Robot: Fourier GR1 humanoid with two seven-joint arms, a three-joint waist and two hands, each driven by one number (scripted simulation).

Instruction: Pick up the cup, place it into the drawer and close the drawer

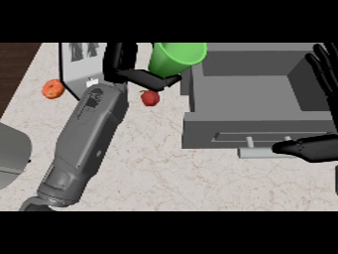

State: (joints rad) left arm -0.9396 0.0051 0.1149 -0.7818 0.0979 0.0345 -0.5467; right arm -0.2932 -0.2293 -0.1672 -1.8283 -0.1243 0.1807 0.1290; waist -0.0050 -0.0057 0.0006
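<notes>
Nearest, the grey left forearm (84,144) crossed the pale marbled counter (149,173), and the black right hand (332,119) rested at the right edge, fingers straight and upright, thumb beside the open grey box-shaped drawer's (252,94) front handle (263,149). Farther back, the black left hand (139,72) was wrapped round the bright green plastic cup (173,57), held tilted just left of the drawer, above a small red apple (150,97). An orange round fruit (53,89) lay well left.
</notes>
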